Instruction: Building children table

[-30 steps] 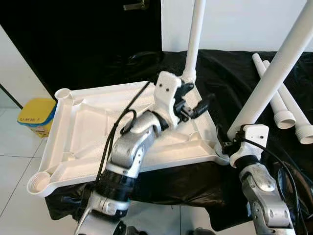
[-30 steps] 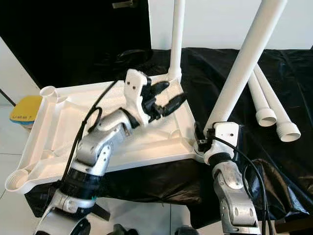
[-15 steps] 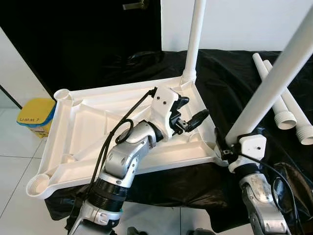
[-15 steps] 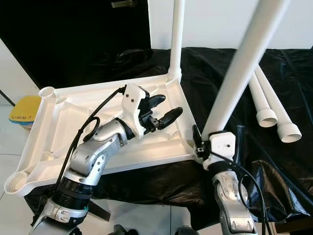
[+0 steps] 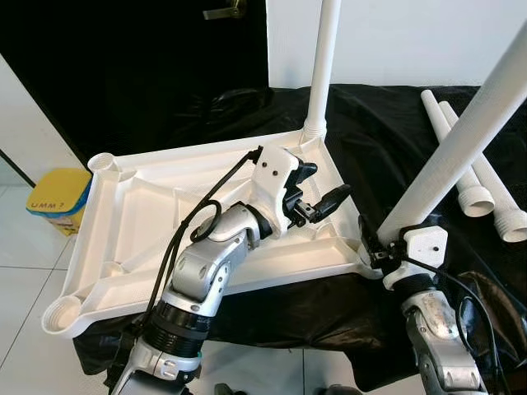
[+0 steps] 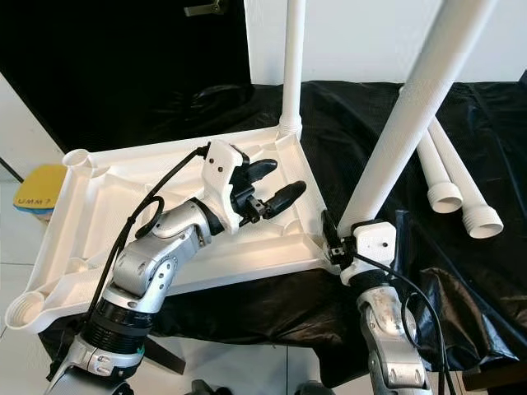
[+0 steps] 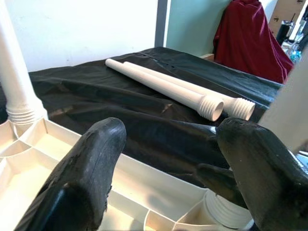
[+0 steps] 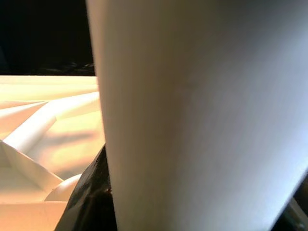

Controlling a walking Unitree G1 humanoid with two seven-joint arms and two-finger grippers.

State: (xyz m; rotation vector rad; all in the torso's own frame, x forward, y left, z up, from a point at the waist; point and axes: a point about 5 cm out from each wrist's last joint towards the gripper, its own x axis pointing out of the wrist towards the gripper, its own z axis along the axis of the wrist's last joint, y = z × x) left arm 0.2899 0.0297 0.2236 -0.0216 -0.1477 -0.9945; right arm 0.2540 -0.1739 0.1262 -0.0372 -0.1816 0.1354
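The white children's table (image 5: 148,218) lies upside down on the black-draped tabletop (image 5: 387,132), one leg (image 5: 323,66) upright in its far corner socket. The right pincer (image 5: 372,247) is clenched on a second leg (image 5: 461,148) at the near corner; its wrist view shows little beyond that leg's blurred white surface. The left pincer (image 5: 317,189) hovers released over the underside, and its wrist view shows two loose legs (image 7: 168,84) on the cloth and a red cloth (image 7: 250,41).

We see a black cloth (image 5: 395,115) draped over the work surface, a yellow bin (image 5: 58,197) on the pale tiled floor (image 5: 20,288) off to our left, a dark door with a metal handle (image 5: 222,11) beside a white wall (image 5: 412,41), and a dark red garment (image 7: 250,41) hanging behind
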